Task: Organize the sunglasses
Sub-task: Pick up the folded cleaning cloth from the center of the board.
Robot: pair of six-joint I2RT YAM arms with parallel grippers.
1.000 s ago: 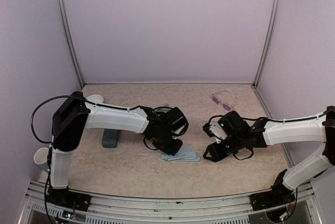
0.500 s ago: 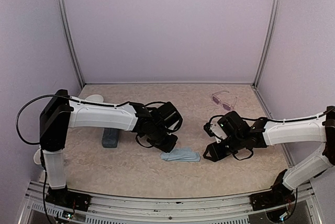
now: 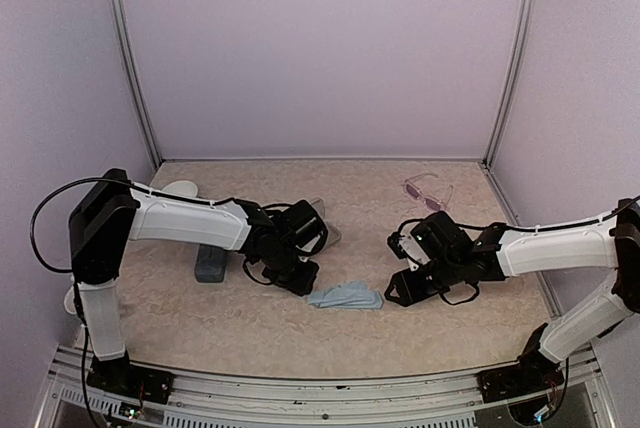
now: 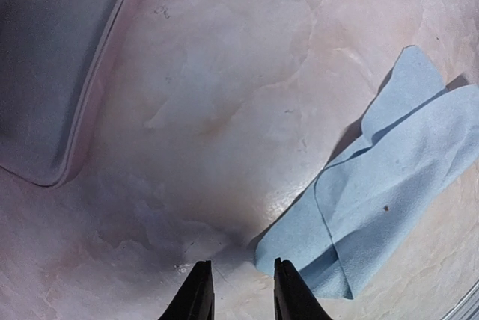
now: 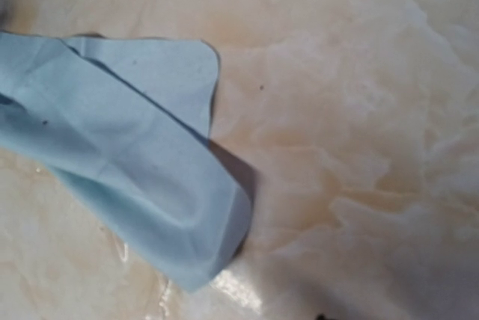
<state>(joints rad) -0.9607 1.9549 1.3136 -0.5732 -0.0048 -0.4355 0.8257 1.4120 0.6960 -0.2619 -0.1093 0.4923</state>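
Marbled beige tabletop (image 3: 250, 333) runs out to lilac walls, and the one pair of sunglasses (image 3: 428, 192) that shows plainly lies well beyond the right gripper (image 3: 397, 294), out past its wrist toward the back right corner and well apart from both arms. A second pair cannot be picked out for certain. The left gripper (image 4: 238, 290) hangs low over the table with its fingertips a narrow gap apart and nothing between them. A crumpled light-blue cloth (image 3: 346, 296) lies just beside it on its right, between the two grippers. Whether the right gripper stands apart or together cannot be told, since its own wrist view shows little but cloth and table and the overhead view is too coarse. The pink-lensed pair will likely handle as very light, thin and springy plastic that slides easily on this smooth surface and bends or snaps under a hard squeeze. The lenses would smear or scratch if pinched. The safest hold is probably across the bridge or on the top bar of the front (a temple arm near its hinge would also do), with a gentle close. Its long axis, along the front, runs roughly across the table with a slight slant, the end nearer the right wall sitting a little closer to the arms. Which way the arms point is too small to tell.
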